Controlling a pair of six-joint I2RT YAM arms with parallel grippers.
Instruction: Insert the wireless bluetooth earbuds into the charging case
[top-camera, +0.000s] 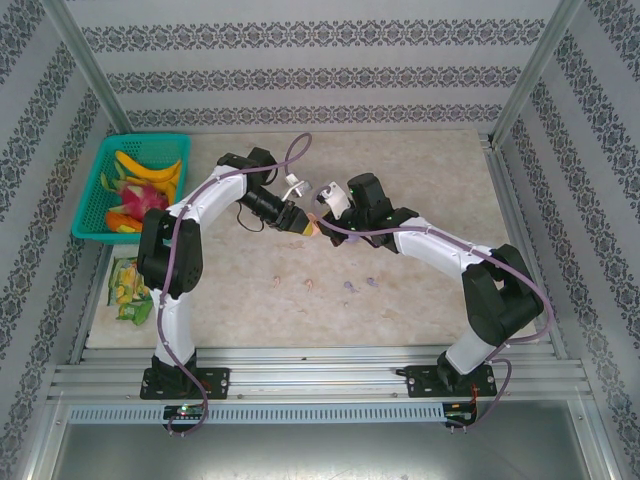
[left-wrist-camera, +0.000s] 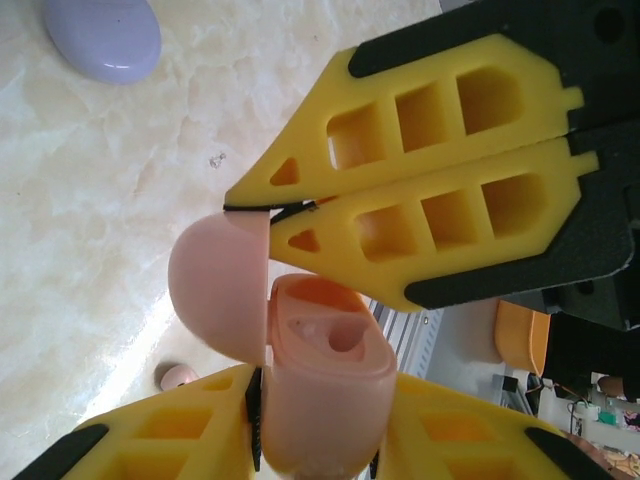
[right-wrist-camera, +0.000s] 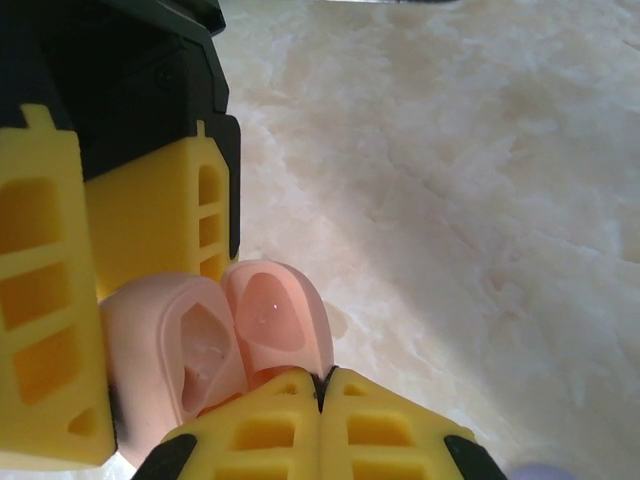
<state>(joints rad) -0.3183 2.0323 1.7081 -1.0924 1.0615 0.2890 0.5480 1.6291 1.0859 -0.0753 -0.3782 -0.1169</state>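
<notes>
The left gripper (left-wrist-camera: 320, 385) grips the open pink case (left-wrist-camera: 330, 340). The right gripper (right-wrist-camera: 322, 385), pinched shut, touches its lid (left-wrist-camera: 215, 285). The earbuds (top-camera: 348, 287) lie nearer, on the table (top-camera: 430, 170).

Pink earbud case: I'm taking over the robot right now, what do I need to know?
Left gripper: shut on the open pale pink plastic charging case.
Right gripper: shut, tips at the case's raised lid.
The case's wells look empty.
Two tiny pale pink earbuds and tiny light purple earbuds lie loose on the marble-look table.
Done: case gripped and open.
Left: put the earbuds in.
</notes>
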